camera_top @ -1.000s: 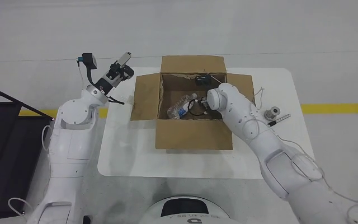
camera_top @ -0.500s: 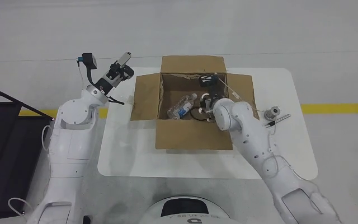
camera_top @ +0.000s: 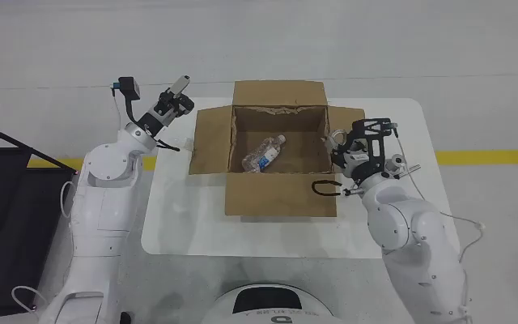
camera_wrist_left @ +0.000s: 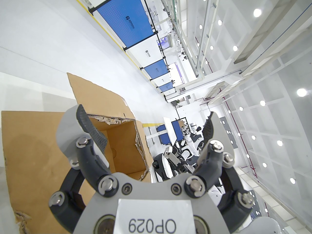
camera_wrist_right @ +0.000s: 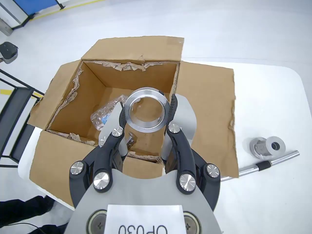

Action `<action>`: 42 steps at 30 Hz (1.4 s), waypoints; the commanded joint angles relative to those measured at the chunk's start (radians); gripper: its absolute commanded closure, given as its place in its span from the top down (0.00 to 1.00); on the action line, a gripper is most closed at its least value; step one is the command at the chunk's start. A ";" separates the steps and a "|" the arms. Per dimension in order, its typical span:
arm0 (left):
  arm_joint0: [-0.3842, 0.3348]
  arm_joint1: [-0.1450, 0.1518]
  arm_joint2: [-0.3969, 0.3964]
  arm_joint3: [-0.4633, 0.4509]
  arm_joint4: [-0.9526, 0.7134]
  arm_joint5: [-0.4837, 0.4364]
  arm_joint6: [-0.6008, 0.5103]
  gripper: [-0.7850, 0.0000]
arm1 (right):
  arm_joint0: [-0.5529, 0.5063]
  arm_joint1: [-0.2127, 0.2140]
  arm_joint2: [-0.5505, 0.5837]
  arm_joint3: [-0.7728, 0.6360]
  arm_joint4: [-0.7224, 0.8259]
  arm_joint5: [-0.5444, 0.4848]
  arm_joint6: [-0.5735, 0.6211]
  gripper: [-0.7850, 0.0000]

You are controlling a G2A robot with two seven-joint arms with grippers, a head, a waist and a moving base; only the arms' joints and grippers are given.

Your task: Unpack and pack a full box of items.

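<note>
Right claw (camera_wrist_right: 147, 109) grips metal ring (camera_wrist_right: 146, 128); box (camera_wrist_right: 136, 80) holds, seemingly, a bottle (camera_wrist_right: 104, 117).

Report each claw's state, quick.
Left claw: open, empty.
Right claw: closed on a metal ring.

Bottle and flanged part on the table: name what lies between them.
The box flap and the right gripper, shut on a metal ring, as the right wrist view shows.
</note>
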 commanded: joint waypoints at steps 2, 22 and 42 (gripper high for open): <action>0.000 0.000 0.000 0.000 -0.001 0.000 0.000 1.00 | -0.120 0.001 0.113 -0.011 0.095 -0.015 -0.074 0.00; 0.000 0.000 0.000 0.000 -0.001 0.000 0.000 1.00 | -0.283 -0.002 0.398 0.285 0.482 0.030 -0.024 0.00; 0.000 0.000 0.000 0.000 -0.001 0.000 0.000 1.00 | 0.030 0.030 0.371 0.614 0.398 0.125 0.179 0.14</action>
